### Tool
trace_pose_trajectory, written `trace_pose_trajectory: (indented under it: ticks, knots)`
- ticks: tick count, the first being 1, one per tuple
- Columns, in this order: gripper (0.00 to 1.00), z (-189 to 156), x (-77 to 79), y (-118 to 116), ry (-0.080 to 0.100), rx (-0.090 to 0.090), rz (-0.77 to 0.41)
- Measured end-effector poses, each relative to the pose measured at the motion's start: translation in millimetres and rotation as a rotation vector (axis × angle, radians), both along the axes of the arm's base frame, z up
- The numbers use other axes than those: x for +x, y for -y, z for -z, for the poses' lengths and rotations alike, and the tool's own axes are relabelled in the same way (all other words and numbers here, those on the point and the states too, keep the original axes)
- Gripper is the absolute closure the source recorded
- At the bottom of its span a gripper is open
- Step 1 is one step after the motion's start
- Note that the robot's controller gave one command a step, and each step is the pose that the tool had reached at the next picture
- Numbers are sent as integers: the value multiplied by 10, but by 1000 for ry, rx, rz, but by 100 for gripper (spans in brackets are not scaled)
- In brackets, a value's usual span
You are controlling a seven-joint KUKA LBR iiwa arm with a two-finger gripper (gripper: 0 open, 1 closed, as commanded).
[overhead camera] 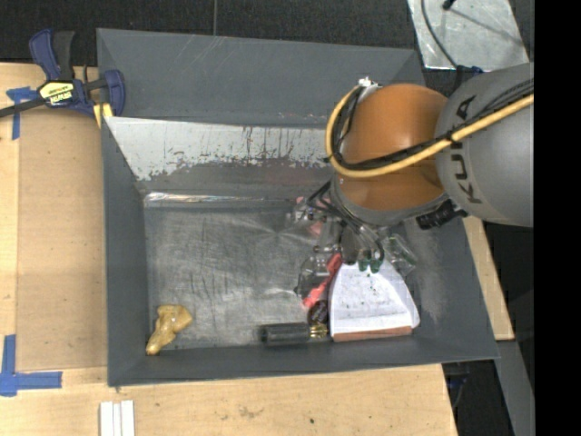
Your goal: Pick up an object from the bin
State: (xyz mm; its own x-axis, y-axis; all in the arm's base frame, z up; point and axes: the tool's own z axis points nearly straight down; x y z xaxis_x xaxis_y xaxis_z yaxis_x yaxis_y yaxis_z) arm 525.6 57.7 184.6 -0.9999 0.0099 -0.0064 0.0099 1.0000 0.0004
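Site: grey metal bin [127, 271] with sloped walls. The floor is scuffed and streaked with a dull sheen, and the far wall carries a paler band with dark drip-like marks.

The arm [495, 153] comes in from your right. Its wrist sits under a smooth, domed orange cover [395, 148], and a yellow cable [381, 163] loops across that.

The hand [343, 263] is low over the right front part of the floor, a knot of metal parts and thin wires. You cannot tell from here whether it stands wide or narrow.

Nearest thing: a flat white pad [372, 309] with a rounded top, faint dotted lines on its face and a reddish-brown lower edge. It lies flat by the front wall, directly below the hand (contact at its top left edge cannot be judged).

A small red piece [318, 289] sits just beside the pad's left edge, under the hand.

A matte black cylinder [286, 334] with a brass-coloured tip lies along the front wall, tip toward the pad.

A lumpy golden figure [169, 327] rests in the front left corner, well apart.
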Motion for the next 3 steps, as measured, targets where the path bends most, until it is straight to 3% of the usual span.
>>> trace_pose_trajectory:
  ticks: [1, 2, 3]
  knots:
    - [0, 282, -8, -101, -7, 0, -50]
    - [0, 127, 135, 312, -5, 2, -127]
    - [0, 206, -63, 628, 1, -6, -131]
